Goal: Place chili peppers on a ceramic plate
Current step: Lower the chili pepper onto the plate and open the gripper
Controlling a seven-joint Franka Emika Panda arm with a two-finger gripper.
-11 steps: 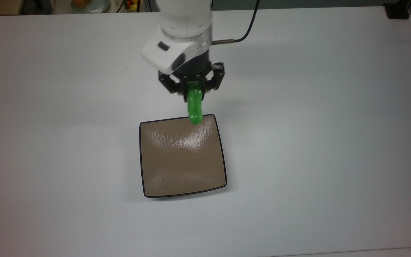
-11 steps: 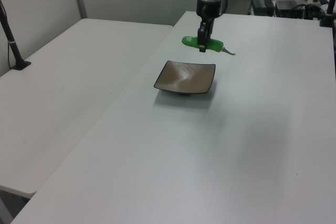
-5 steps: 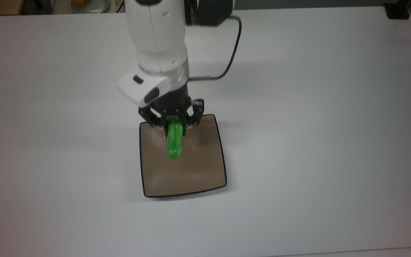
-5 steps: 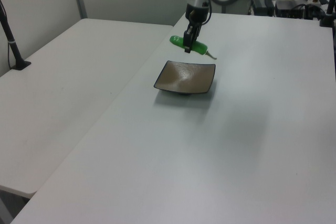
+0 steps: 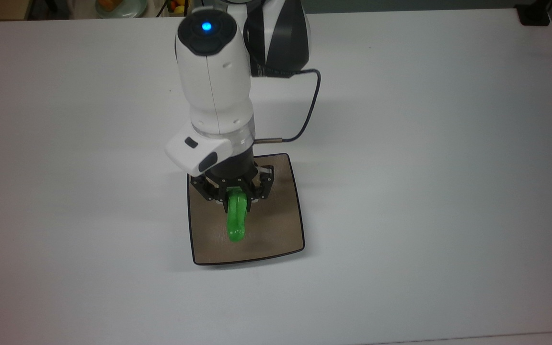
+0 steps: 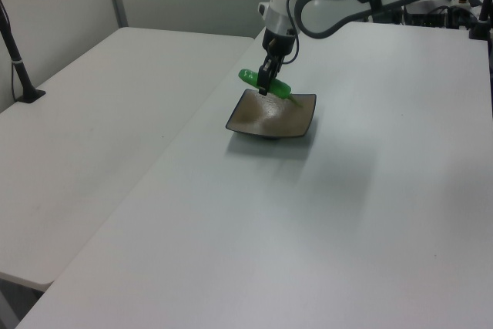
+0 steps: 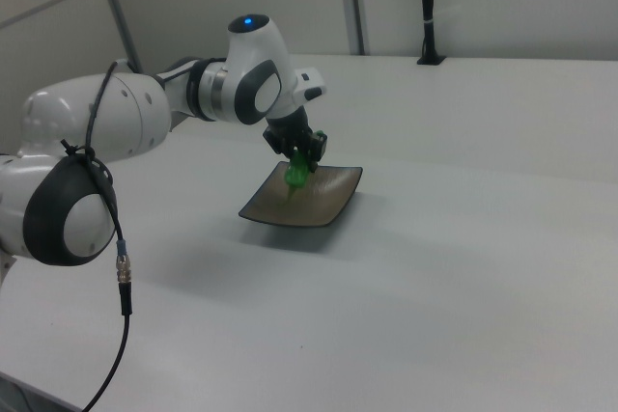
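Observation:
The green chili pepper [image 5: 235, 221] hangs above the square tan ceramic plate [image 5: 276, 230], gripped near its middle by my gripper [image 5: 235, 195], which is shut on it. In the left view the chili pepper [image 6: 253, 78] slants down to the right a short way over the ceramic plate [image 6: 296, 121], with my gripper [image 6: 266, 86] pointing down onto it. In the right view the chili pepper [image 7: 297, 173] is held over the middle of the ceramic plate [image 7: 333, 202] by my gripper [image 7: 303, 157]. The pepper's stem end is hidden under the gripper in the top view.
A black cable [image 5: 310, 103] loops from the arm across the white table [image 5: 424, 167] behind the plate. A second table [image 6: 92, 105] adjoins on the left view's left. A black post base [image 5: 534, 14] stands at the top view's far right corner.
The arm has carried the pepper from beyond the plate's far edge to above its middle, towards the bottom of the top view, and a little lower.

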